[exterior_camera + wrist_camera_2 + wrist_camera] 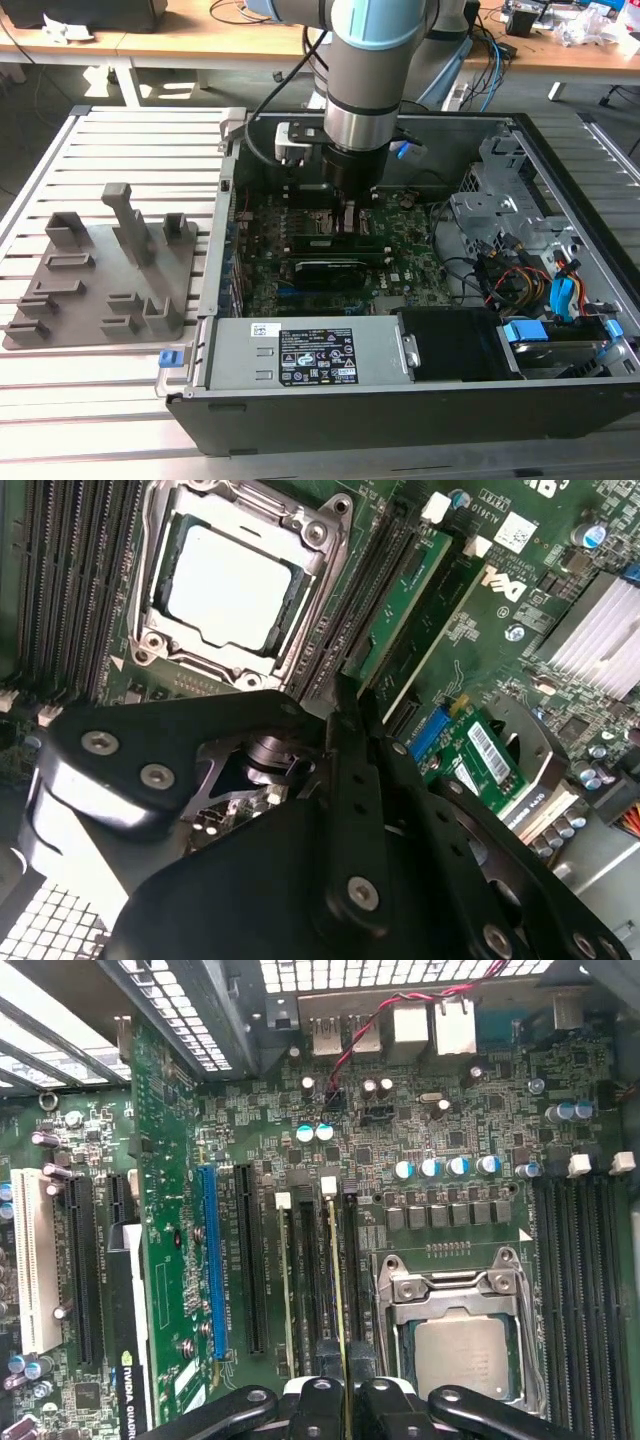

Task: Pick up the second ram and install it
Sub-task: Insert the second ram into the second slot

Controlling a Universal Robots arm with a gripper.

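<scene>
My gripper (345, 212) is lowered into the open computer case, onto the motherboard (410, 270) beside the CPU socket (460, 1345). In the first wrist view the second ram (336, 1290) is seen edge-on, standing in a memory slot with its near end between my fingertips (322, 1400). The gripper (340, 1402) is shut on it. Another green stick (288, 1290) stands in a slot a little further from the socket. In the second wrist view the fingers (335, 780) are pressed together, and a green stick (405, 595) stands in a slot just past the gripper (345, 708).
A grey fixture plate (100, 265) with upright holders lies outside the case on the exterior view's left. Inside the case are a black expansion card (325, 270), the power supply (300, 355) along the near wall, and drive cages with loose cables (520, 270) on the exterior view's right.
</scene>
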